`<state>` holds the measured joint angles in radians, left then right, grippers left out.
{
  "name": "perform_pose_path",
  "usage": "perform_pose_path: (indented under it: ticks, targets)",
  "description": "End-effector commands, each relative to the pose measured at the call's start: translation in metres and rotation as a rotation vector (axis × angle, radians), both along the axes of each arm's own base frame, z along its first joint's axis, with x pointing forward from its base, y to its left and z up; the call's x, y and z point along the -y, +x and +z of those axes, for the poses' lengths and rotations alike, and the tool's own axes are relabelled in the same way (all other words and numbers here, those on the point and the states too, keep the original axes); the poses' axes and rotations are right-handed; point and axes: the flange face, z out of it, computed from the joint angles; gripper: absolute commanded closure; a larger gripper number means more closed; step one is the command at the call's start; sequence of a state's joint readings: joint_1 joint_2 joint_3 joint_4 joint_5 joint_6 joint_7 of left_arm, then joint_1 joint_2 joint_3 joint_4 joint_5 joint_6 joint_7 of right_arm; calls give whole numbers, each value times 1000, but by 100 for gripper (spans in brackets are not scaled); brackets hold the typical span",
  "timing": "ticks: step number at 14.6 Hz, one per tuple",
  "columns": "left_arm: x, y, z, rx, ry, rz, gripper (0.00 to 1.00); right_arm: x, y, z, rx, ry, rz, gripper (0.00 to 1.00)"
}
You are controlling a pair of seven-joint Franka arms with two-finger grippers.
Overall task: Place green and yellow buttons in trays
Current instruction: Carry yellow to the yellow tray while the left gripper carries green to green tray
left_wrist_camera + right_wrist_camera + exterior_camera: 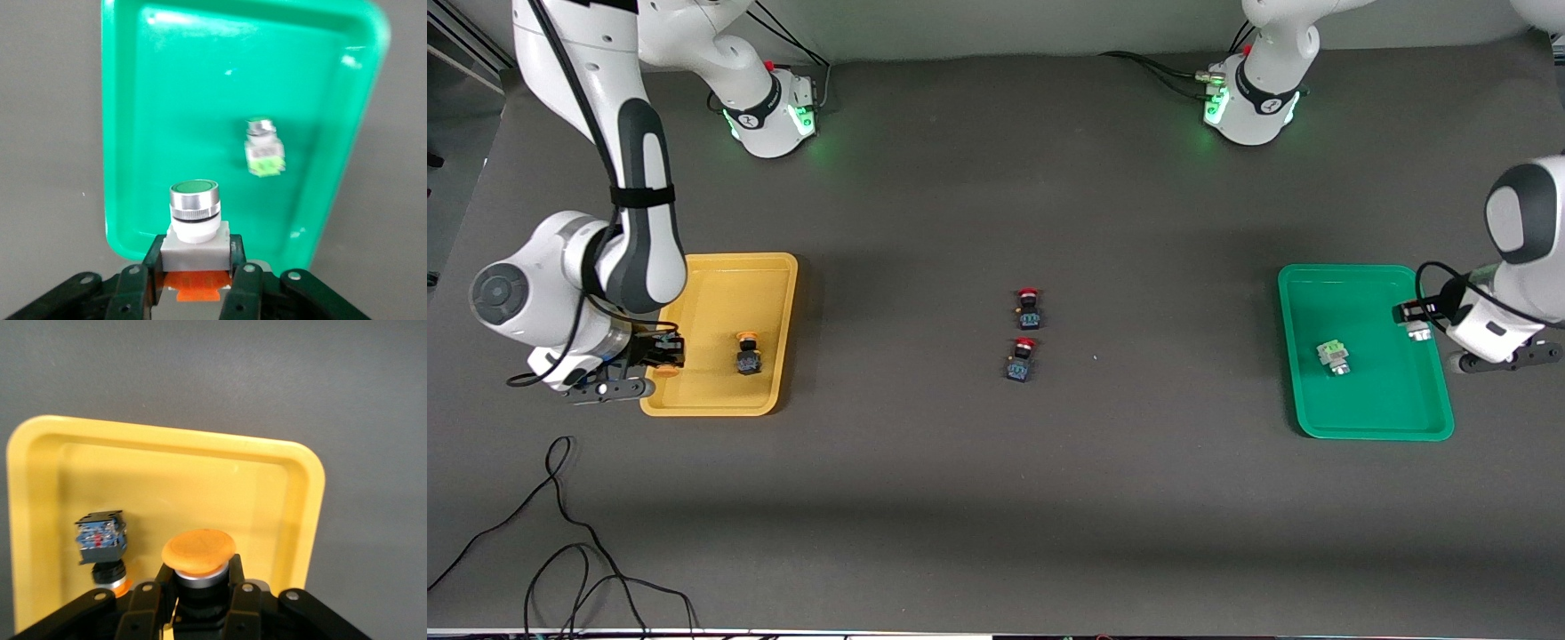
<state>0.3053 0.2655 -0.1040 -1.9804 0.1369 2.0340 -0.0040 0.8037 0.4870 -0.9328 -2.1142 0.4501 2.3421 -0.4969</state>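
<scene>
- My right gripper, frame left, clamps a yellow button over the yellow tray.
- My left gripper, frame right, clamps a green button over the green tray.
- Next, I judge: lower both, release.

You are looking at a dark grey matte tabletop that fills nearly the whole front view. Along its upper edge runs a pale wall. Nearest the camera, loose black cables curl across the tabletop toward the right arm's end. Soft, even light falls on the tabletop, casting faint shadows.
</scene>
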Motion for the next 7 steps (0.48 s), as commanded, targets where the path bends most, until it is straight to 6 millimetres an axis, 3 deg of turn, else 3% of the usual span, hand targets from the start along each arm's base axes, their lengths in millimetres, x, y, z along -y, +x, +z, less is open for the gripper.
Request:
perform_pose_path:
  ticks: [1,2,4,6,7]
  targets:
    - [1,10,-44,5,7,-41,74,2,-4,-31,32,13,39,100]
    - [-1,13,-57,10,24,-64,74,4,-5,-40,44,32,42,100]
    - [-23,12,-78,30,29,-45,70,6,-8,-58,60,68,35,100]
    - [-29,14,-97,51,22,-38,53,-2,-8,-63,58,72,50,100]
    - [-39,13,-102,64,22,-26,44,-4,-8,-62,58,73,57,61]
